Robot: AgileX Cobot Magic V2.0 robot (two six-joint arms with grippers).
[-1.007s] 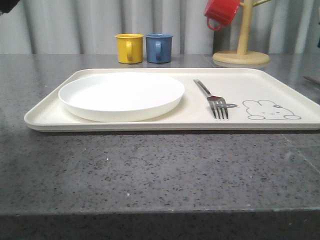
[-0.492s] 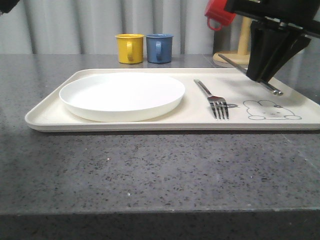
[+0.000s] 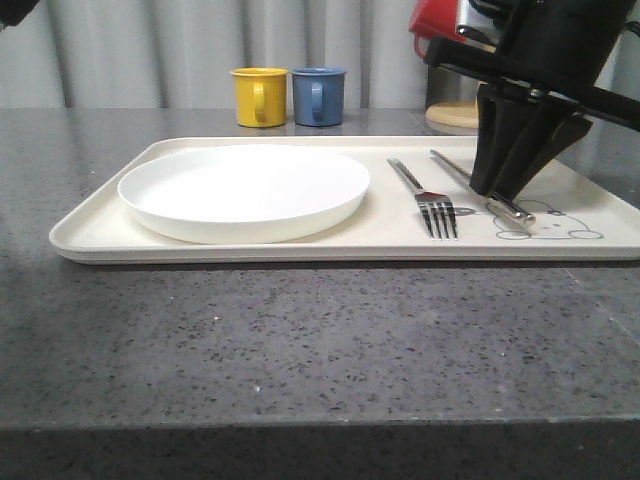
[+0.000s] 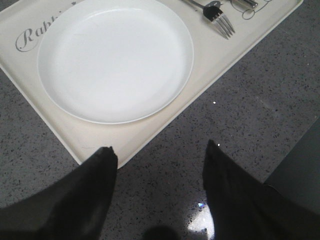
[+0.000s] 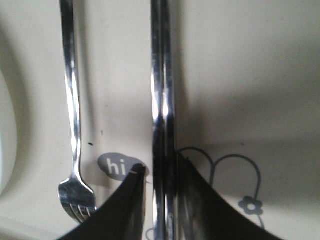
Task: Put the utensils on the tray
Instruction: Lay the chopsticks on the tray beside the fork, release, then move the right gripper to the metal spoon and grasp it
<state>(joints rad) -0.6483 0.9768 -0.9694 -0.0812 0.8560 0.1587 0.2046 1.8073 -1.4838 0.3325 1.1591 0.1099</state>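
Right gripper [image 3: 508, 190] reaches down over the right part of the tray [image 3: 100, 235], its dark fingers closed narrowly around the pair of chopsticks [image 3: 480, 185]. In the right wrist view the chopsticks [image 5: 162, 110] run as one slim steel bar straight between the two fingers [image 5: 117, 210], which sit just beside them on either side; whether the pads actually press on the steel is hard to tell. The near end of the chopsticks lies low on the tray, over the grey rabbit drawing [image 3: 560, 225].

Just beside the chopsticks, and roughly parallel, the fork [image 3: 425, 195] lies flat on the tray with its tines toward the near rim. The round white plate [image 3: 243, 190] rests on the left half of the tray, a small gap from the fork.

Left gripper [image 4: 160, 165] hovers over the grey speckled counter [image 3: 300, 340] just off the tray's near corner, its fingers spread wide and holding nothing.

Behind the tray, a yellow mug [image 3: 258, 96] and a blue mug [image 3: 318, 95] stand side by side on the counter. A red mug [image 3: 435, 25] hangs by the wooden stand [image 3: 455, 115] at the back right.
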